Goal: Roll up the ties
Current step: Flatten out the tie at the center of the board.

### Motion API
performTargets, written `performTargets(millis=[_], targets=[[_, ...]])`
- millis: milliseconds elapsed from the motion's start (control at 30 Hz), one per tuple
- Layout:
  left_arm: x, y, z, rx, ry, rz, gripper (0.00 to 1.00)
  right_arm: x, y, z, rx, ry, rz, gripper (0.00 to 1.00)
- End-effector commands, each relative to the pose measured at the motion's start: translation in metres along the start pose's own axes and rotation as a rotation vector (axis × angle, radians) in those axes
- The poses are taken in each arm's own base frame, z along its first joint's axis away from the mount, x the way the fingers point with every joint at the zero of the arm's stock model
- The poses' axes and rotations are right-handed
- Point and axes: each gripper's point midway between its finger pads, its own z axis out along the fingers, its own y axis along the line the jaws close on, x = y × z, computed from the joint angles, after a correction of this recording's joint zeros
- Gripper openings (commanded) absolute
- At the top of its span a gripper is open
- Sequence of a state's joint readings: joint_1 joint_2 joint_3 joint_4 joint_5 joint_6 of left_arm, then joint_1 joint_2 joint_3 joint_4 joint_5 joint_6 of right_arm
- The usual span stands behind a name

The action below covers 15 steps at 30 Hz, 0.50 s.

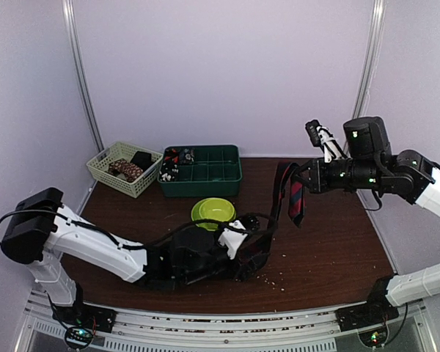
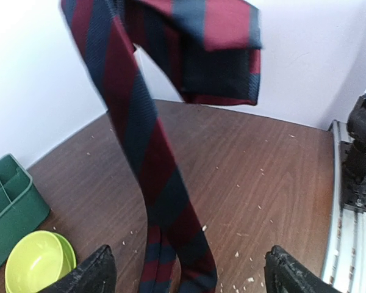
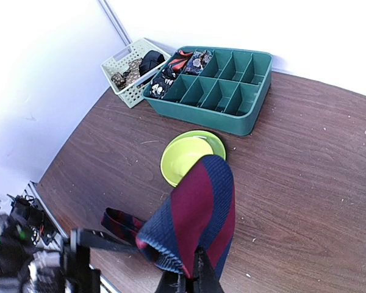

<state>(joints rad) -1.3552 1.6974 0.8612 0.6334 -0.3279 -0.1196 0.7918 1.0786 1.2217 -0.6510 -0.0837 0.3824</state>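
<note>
A red and navy striped tie (image 1: 296, 199) hangs in the air at the right of the table. My right gripper (image 1: 302, 178) is shut on its upper part and holds it well above the wood. In the right wrist view the tie (image 3: 198, 210) bulges in a loop just over the shut gripper (image 3: 192, 282). Its lower length runs down to my left gripper (image 1: 253, 246) near the table's middle. In the left wrist view the tie (image 2: 165, 201) passes between the fingers (image 2: 91, 274), which stand wide apart on either side of it; the left gripper (image 2: 192, 271) is open.
A lime-green bowl (image 1: 213, 213) on a plate sits beside the left gripper. A dark green divided tray (image 1: 227, 176) holding a few rolled ties and a pale basket (image 1: 103, 165) stand at the back left. Crumbs dot the wood.
</note>
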Motion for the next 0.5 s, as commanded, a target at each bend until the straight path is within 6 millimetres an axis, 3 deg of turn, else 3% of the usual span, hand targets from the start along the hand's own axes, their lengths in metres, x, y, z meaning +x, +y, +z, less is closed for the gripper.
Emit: performTargets(millis=[0,200,467], targets=[[-0.032,0.01,0.013,-0.257,-0.161,0.066,0.89,-0.017,0.007,-0.003,0.021,-0.056,0.062,0.0],[-0.035,0.005,0.033,-0.389,-0.183,0.086,0.97,-0.03,0.026,-0.013,0.007,-0.089,0.056,0.0],[-0.012,0.044,0.041,-0.634,-0.124,0.068,0.96,-0.048,0.04,-0.038,-0.043,-0.152,0.084,0.0]])
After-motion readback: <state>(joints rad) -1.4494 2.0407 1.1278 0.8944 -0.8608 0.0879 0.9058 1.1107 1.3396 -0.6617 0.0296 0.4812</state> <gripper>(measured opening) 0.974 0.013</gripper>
